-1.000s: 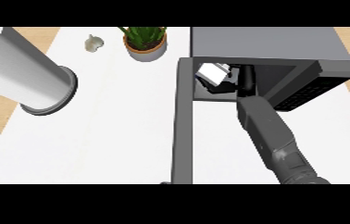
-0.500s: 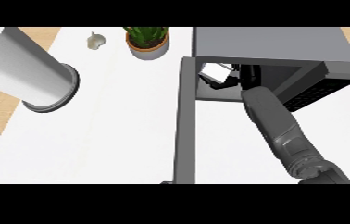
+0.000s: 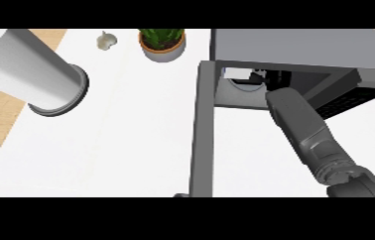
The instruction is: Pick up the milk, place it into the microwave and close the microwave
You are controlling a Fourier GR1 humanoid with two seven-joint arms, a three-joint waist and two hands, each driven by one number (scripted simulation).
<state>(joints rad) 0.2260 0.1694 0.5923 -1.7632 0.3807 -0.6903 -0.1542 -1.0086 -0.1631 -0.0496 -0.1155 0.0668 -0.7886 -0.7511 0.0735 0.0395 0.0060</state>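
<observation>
White counter (image 3: 132, 130): milk (image 3: 236, 74) lies inside microwave (image 3: 293, 48).

Bright, even light on the white counter (image 3: 132, 135); microwave (image 3: 293, 48) interior shadowed.

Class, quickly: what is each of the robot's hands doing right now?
Left hand: not in view.
Right hand: inside the microwave beside the milk; fingers hidden, cannot be told.

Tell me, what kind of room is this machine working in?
Most likely a kitchen. A grey microwave stands on a white counter with its door swung open, a milk carton sits inside it, and a potted plant stands nearby.
</observation>
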